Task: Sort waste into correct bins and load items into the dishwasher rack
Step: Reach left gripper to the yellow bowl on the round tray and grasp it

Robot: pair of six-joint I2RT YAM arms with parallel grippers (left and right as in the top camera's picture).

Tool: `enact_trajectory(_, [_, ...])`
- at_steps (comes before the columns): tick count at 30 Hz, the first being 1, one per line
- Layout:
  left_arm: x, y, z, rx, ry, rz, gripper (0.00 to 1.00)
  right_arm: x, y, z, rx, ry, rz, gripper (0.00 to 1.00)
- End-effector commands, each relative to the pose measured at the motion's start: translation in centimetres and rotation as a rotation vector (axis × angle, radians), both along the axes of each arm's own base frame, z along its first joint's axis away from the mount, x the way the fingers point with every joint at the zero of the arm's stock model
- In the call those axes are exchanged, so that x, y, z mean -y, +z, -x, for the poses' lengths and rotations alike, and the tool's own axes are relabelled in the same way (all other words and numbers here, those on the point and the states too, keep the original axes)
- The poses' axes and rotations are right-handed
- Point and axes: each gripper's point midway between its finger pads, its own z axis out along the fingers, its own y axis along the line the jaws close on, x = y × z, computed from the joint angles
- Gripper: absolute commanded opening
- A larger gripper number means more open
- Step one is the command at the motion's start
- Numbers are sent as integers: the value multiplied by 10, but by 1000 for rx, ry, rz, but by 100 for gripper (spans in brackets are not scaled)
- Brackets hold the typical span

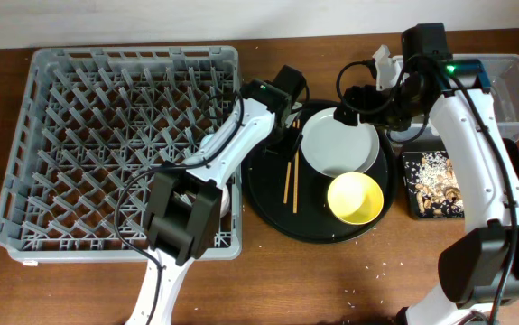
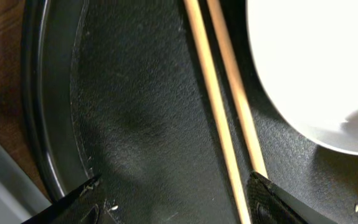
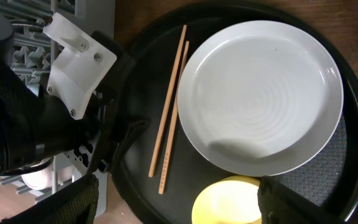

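Two wooden chopsticks (image 1: 290,181) lie side by side on the large round black tray (image 1: 268,194), left of the white plate (image 1: 338,144) and the yellow bowl (image 1: 356,199). My left gripper (image 1: 286,140) is open and low over the tray. In the left wrist view (image 2: 175,199) the chopsticks (image 2: 222,112) run between its fingers, close to the right finger, beside the plate (image 2: 315,62). My right gripper (image 1: 345,113) is open and empty above the plate. In the right wrist view (image 3: 179,205) the plate (image 3: 259,93), chopsticks (image 3: 169,106) and bowl (image 3: 228,202) lie below it.
The grey dishwasher rack (image 1: 106,135) fills the left side. The shallow black tray (image 1: 430,185) with food scraps sits right of the round tray. The clear tub (image 1: 516,90) stands at the far right. Rice crumbs dot the wooden table in front.
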Motion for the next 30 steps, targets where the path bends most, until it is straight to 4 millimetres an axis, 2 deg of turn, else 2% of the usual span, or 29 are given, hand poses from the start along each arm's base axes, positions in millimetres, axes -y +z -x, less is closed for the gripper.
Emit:
enact_trajectory(1, [14,-5,6,13,-31,-5,71,6,2,-1,14,-3,28,82])
enact_trajectory(5, [39,-4,16,24,-78,27,71,7,2,0,9,-5,34,83])
enact_trajectory(7, [64,-2,36,-31,-127,114,71,7,1,0,9,-6,36,82])
enact_trajectory(13, [102,10,61,-136,-190,308,69,12,3,-6,31,-23,37,82])
enact_trajectory(15, [105,12,64,-152,-196,332,70,31,15,-19,68,-103,11,82])
enact_trajectory(19, [107,13,69,-175,-200,349,70,65,60,-31,164,-175,-110,82])
enact_trajectory(21, [115,18,77,-218,-214,403,70,97,86,-31,212,-243,-140,83])
enact_trajectory(22, [116,19,79,-225,-218,409,70,110,93,-29,221,-273,-136,82])
enact_trajectory(24, [118,16,82,-210,-226,382,70,128,99,-23,223,-319,-131,83])
enact_trajectory(26, [121,12,89,-207,-241,362,70,141,96,-17,204,-351,-130,82])
enact_trajectory(30, [123,-2,97,-150,-267,254,66,146,90,-9,171,-352,-111,83])
